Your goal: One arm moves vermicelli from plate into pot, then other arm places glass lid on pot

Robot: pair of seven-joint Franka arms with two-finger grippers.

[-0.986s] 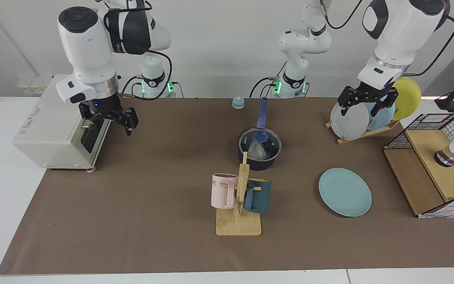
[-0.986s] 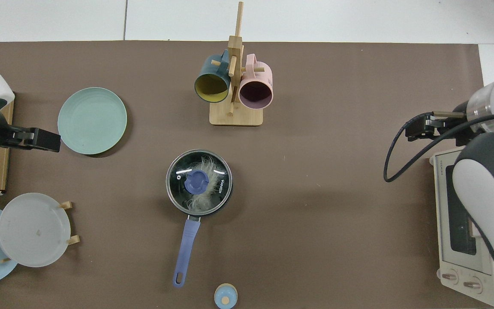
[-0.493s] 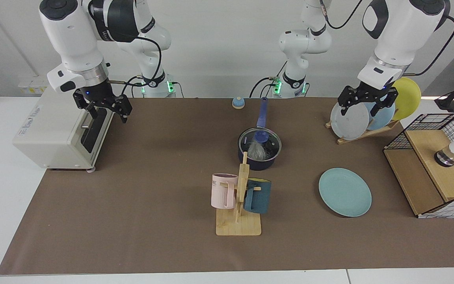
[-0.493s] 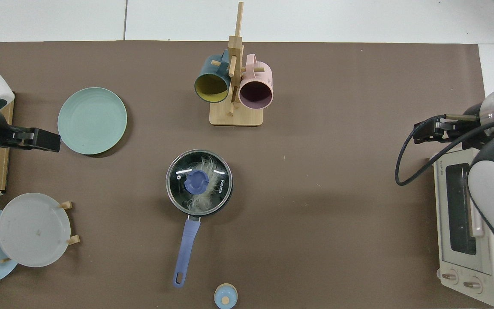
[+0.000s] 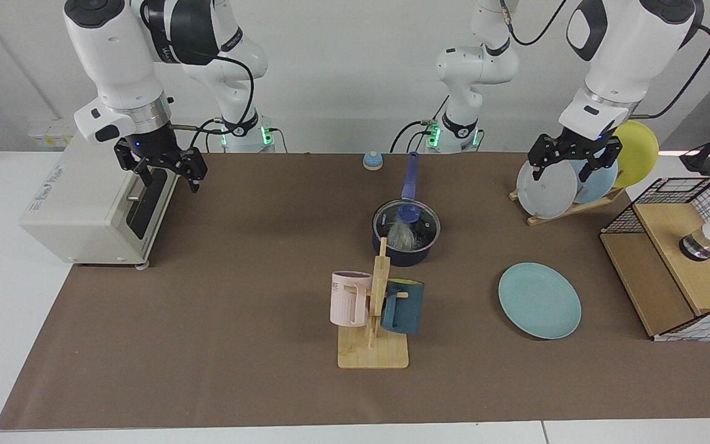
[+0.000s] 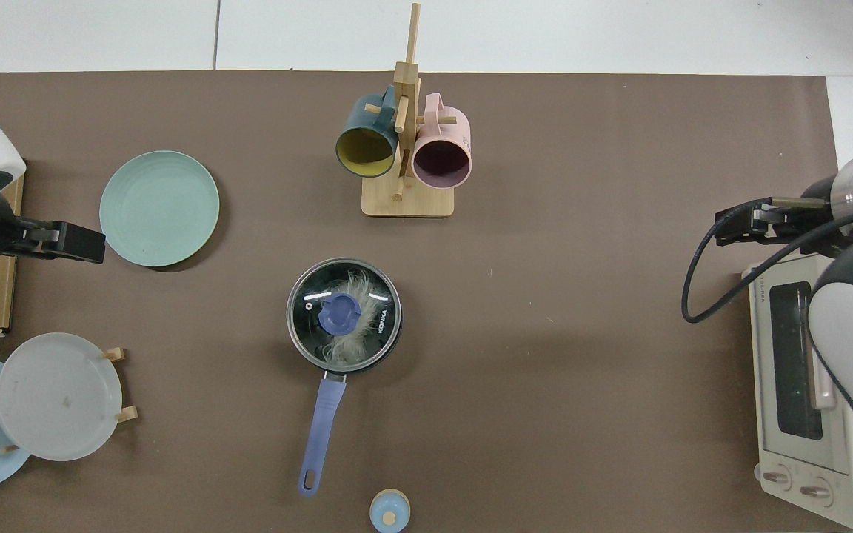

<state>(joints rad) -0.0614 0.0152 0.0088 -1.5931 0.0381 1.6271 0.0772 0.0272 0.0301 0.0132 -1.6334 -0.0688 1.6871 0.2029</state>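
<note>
Mug rack (image 5: pixel 372 320) at lower centre, hiding part of the pot (image 5: pixel 405 237) behind it. Plate (image 5: pixel 539 300), bare, at lower right with open mat around it. Pot at mid-frame, lid (image 6: pixel 343 313) seated — vermicelli (image 6: pixel 349 326) blurred beneath the glass. Right gripper (image 5: pixel 163 171) at upper left, raised before the oven (image 5: pixel 93 203), fingers spread. Left gripper (image 5: pixel 574 158) at upper right, over the plate stand (image 5: pixel 561 185), fingers spread — both well clear of the pot.

Mug rack (image 5: pixel 378 290) hides the pot's (image 5: pixel 405 250) front; glass lid (image 6: pixel 343 313) veils the vermicelli (image 6: pixel 349 337).
</note>
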